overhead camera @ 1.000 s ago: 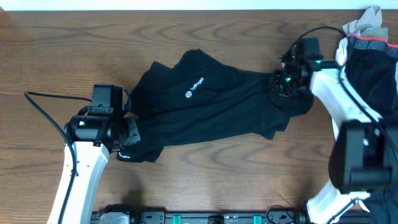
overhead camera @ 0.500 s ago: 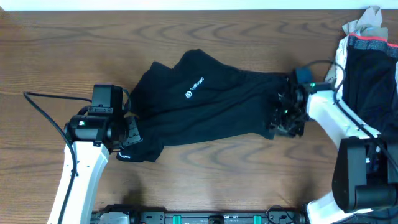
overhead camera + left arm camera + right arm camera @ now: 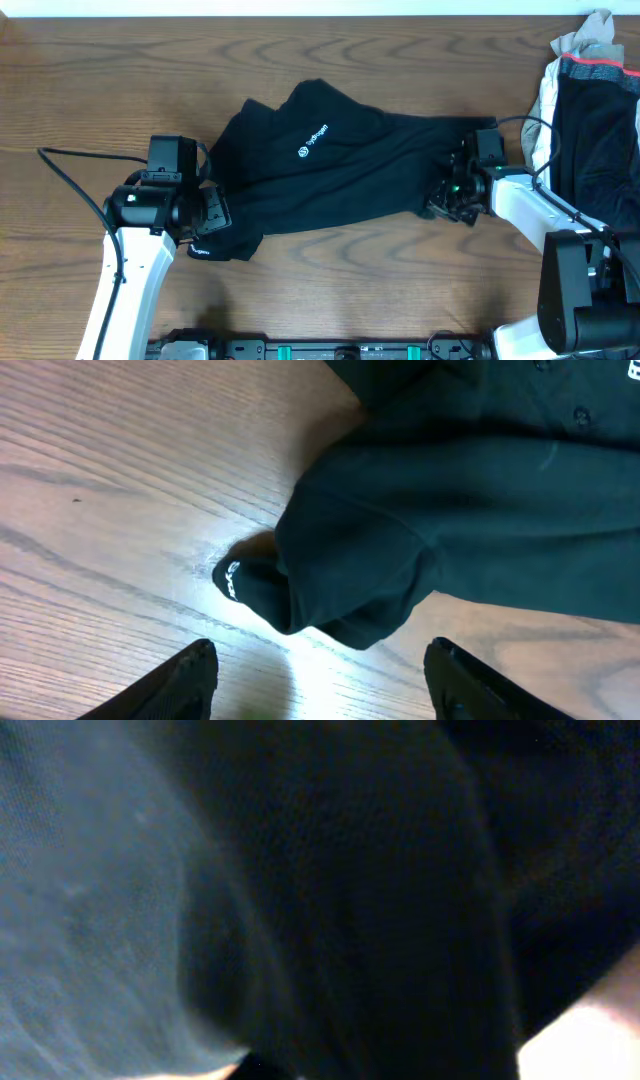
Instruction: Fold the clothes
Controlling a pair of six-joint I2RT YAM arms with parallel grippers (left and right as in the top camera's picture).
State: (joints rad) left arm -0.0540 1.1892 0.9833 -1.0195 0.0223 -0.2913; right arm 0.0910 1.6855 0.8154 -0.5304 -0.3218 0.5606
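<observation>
- The shirt [image 3: 330, 170] lies crumpled on the worktop [image 3: 120, 80], spread between my two sets of jaws with its logo [image 3: 314, 141] facing up. I judge that no real fold has been made yet.
- My left jaws stand wide apart and hold nothing. Both fingertips [image 3: 195, 678] show at the bottom of the left wrist view, with bare wood between them.
- Just ahead of my left jaws is a bunched lump of cloth, a sleeve [image 3: 340, 580] by the look of it. It is rolled under itself and has small white lettering [image 3: 228, 576] at its tip.
- I hover there, I think, because that lump has to be drawn out flat before any fold will lie true.
- My right jaws are at the opposite edge of the shirt, down in the cloth. Dark, blurred fabric fills the right wrist view and no fingers show. I cannot tell whether my right jaws are closed on the shirt or only resting against it.
- That position makes sense to me as an anchor. With that edge pinned or pulled away from my left jaws, the body of the shirt could be stretched smooth.
- A heap [image 3: 590, 100] of other clothes lies beyond my right jaws, apart from the shirt, where it will not get caught up in the fold.
</observation>
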